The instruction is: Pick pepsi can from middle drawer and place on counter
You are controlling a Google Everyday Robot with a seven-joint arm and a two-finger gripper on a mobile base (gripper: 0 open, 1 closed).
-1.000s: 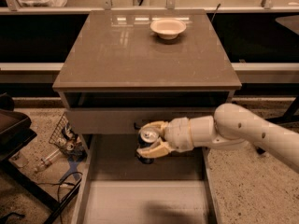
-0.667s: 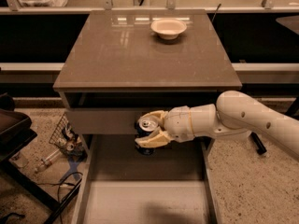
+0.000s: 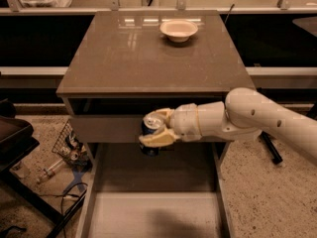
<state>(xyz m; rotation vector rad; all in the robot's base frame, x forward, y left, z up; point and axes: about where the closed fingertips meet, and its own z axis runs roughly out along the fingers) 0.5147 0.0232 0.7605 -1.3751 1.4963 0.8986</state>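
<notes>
Cabinet seen from the front and above. The counter (image 3: 148, 58), a glossy grey-brown slab, forms its top and is the largest surface in view; its thin front edge overhangs the drawer front (image 3: 104, 129) just below it. The middle drawer (image 3: 153, 214) stands pulled out toward the viewer, its pale floor bare where visible. The white arm (image 3: 267, 120) enters from the right and reaches across in front of the cabinet, below counter level. A pale bowl (image 3: 179, 29) rests at the rear of the counter, right of centre, well apart from the arm. On the speckled ground to the left lies a wire basket (image 3: 68, 142) with loose cables near it.

The gripper (image 3: 146, 130) hangs over the rear part of the open drawer, just in front of the drawer front; its two fingers are closed round the pepsi can (image 3: 149, 127), one above and one below as seen here. The can is clear of the drawer floor, silver top uppermost, and lies below counter level, out in front of the counter's edge.

Hazards, as judged: a move inward while still too low would probably drive the can or the lower finger into the overhanging edge, so clearance upward seems needed first; such a knock could twist the can in the grasp or free it, dropping it into the drawer; a placement too far back risks nudging the bowl; release on a tilt may topple the can.
</notes>
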